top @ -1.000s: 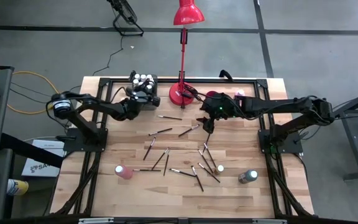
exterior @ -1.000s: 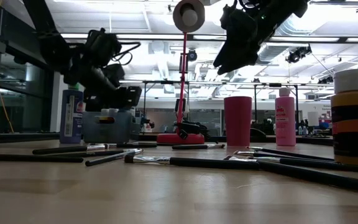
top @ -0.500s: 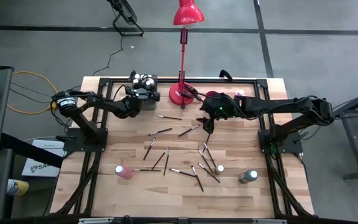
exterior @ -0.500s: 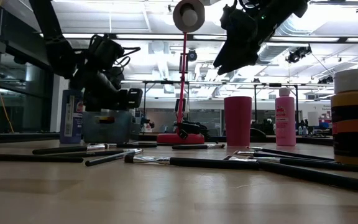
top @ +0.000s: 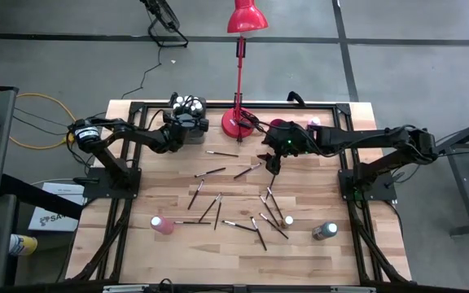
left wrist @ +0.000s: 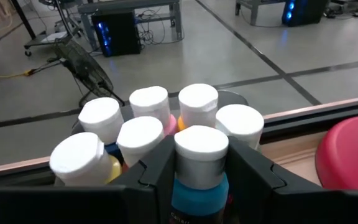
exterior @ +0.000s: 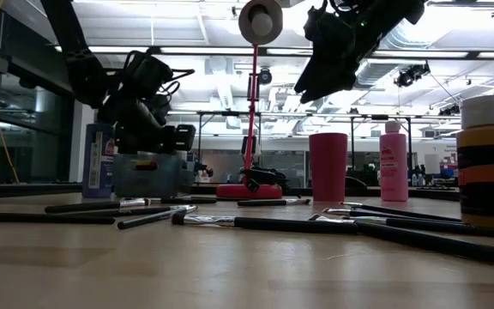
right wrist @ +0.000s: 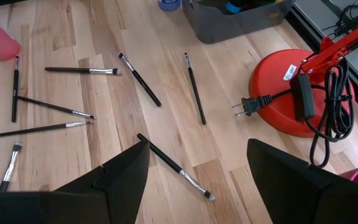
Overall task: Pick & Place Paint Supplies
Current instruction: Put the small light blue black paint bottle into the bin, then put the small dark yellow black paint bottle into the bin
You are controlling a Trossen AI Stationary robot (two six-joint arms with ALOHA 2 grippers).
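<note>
Left hand [left wrist: 197, 180] is clamped on a blue paint bottle [left wrist: 199, 171] with a white cap, holding it right over the grey bin [exterior: 148, 174] at the far edge of the worktop [top: 218, 187], left of the red lamp base [top: 239, 124]. That bin already has a cluster of white-capped bottles [left wrist: 148, 121] standing in it, so a good chunk of the bottle sorting looks done, and this one seems about to join them.

Right hand [right wrist: 197, 180] hangs open and empty above the worktop's middle, near the lamp base, over a scatter of brushes.

Plenty left though. Lots of dark-handled paintbrushes [top: 243, 213] lie loose across the centre and toward the near edge, none in the dark red cup [exterior: 328, 166] as far as anyone can see. A pink bottle [top: 162, 225] stands toward the near-left side, a dark bottle with a pale cap [top: 324, 231] stands near the near-right corner, and another pink bottle [exterior: 392, 161] stands by the cup at the far edge. A tall blue bottle [exterior: 99, 160] sits just beside the bin, outside it.

Hard to tell: whether the held bottle's base is touching down yet, since the fingers and other bottles hide it. The cup's inside isn't visible either, and the exact brush count is fuzzy where they cross.
</note>
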